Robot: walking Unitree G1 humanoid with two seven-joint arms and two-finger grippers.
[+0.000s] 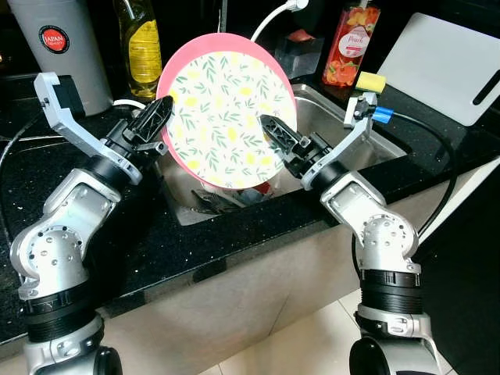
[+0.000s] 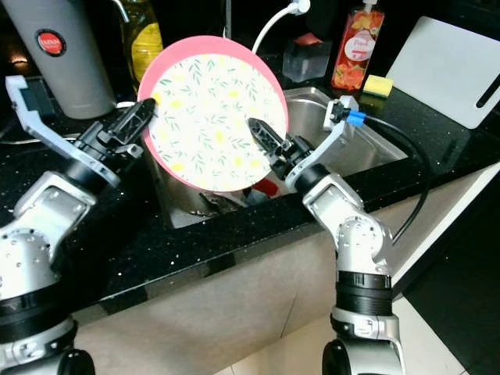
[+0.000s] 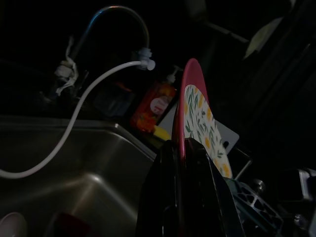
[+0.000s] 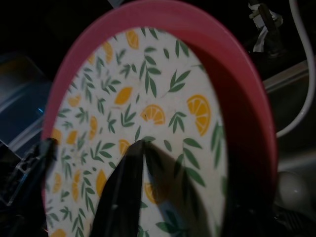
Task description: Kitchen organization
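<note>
The left gripper holds a plate upright over the sink.

The left gripper [image 1: 162,117] pinches the left rim of the pink lemon-print plate [image 1: 226,109], with the right gripper open at its face, above the sink [image 1: 375,144] in the black tabletop [image 1: 156,242].

I'm seeing a plate [image 1: 226,109] with a pink rim and a white face showing yellow lemons and green leaves. My black fingers [image 1: 154,119] are standing out against silver arms [image 1: 58,226]. The counter [image 1: 164,242] is showing black with speckles; the sponge [image 1: 370,81] is looking yellow, the board [image 1: 445,66] white.
</note>
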